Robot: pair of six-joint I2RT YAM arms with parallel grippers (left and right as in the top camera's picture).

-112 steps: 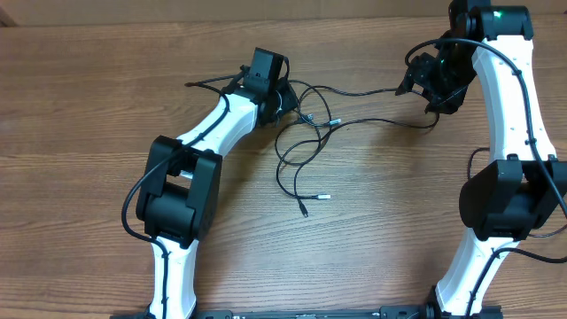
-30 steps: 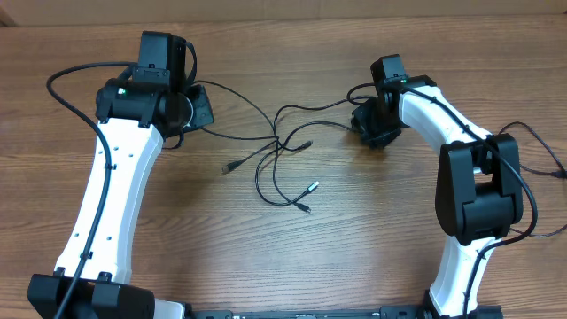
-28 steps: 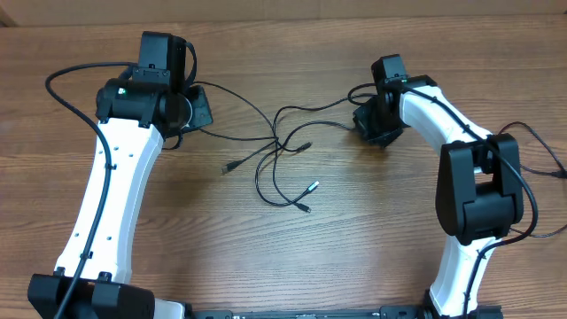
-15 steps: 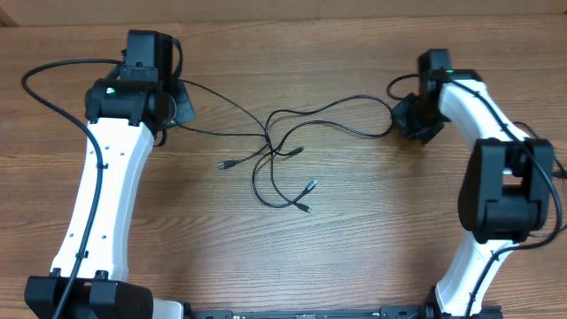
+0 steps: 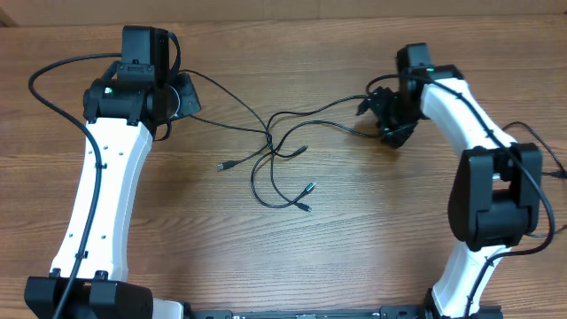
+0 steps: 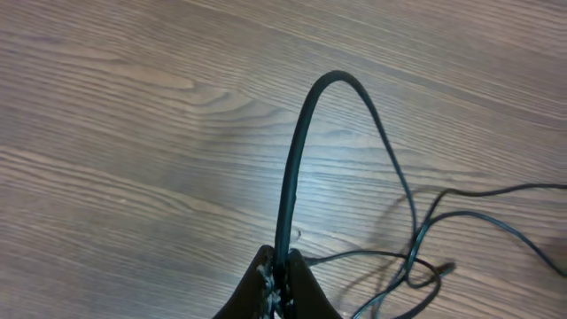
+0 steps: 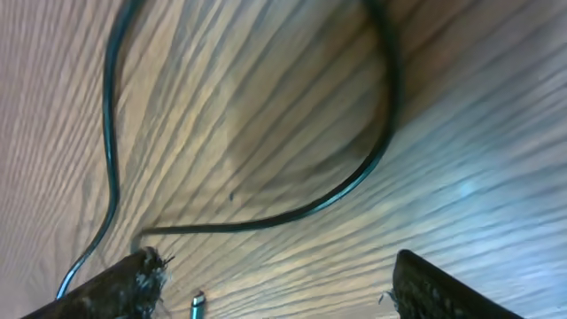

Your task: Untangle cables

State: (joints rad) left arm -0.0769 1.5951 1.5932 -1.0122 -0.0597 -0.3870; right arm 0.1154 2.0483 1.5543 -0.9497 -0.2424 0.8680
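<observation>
Several thin black cables [image 5: 271, 144] lie crossed and looped on the wooden table's middle, with small plug ends at the left [image 5: 224, 166] and lower right [image 5: 309, 187]. My left gripper [image 5: 183, 96] is at the back left, shut on one cable. In the left wrist view that cable [image 6: 292, 168] arcs up from the closed fingertips [image 6: 282, 268] and drops toward the tangle. My right gripper [image 5: 378, 110] is at the back right, wide open and empty [image 7: 279, 285], above a curved cable [image 7: 310, 209] and a small plug end [image 7: 197, 304].
Bare wooden table [image 5: 372, 230] lies all around the tangle. The thicker black arm wire [image 5: 49, 75] loops out at the far left. The arm bases stand at the front edge.
My right gripper has opened wider, come down, and moved left toward the tangle. My left gripper still holds its cable and has moved up and to the left.
</observation>
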